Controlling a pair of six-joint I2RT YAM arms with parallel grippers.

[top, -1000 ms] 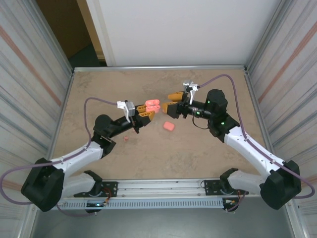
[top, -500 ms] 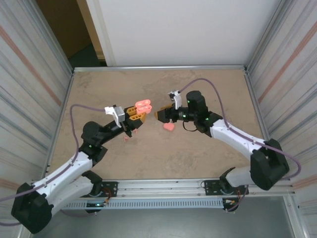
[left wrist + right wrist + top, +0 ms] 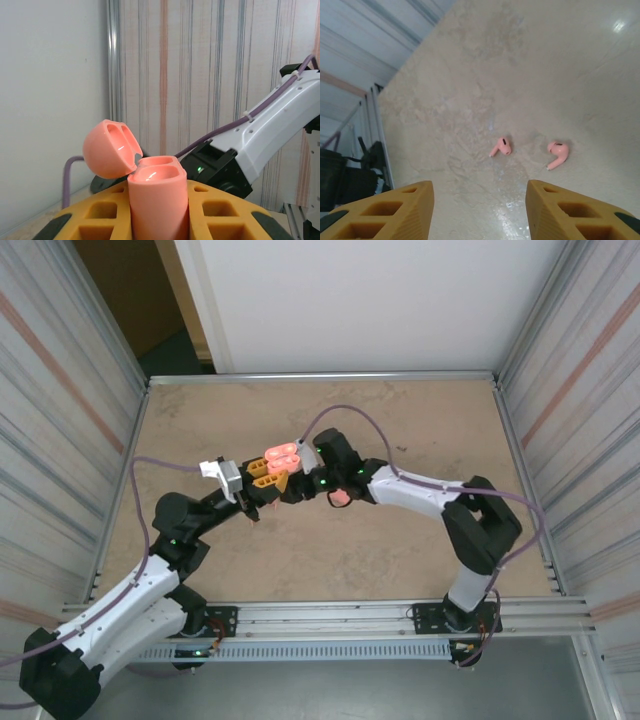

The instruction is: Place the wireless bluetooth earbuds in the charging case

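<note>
Near the middle of the table (image 3: pixel 520 60), the left tool (image 3: pixel 159 220) is clamped on the open charging case (image 3: pixel 157 200), its sockets seemingly empty, while two earbuds (image 3: pixel 501 146) lie loose beneath the right tool (image 3: pixel 480 210), jaws apart, so neither is inserted yet.

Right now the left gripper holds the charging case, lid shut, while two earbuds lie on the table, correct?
No: the lid is open, as the left wrist view shows. The left gripper does hold the charging case; two earbuds lie on the table.
</note>
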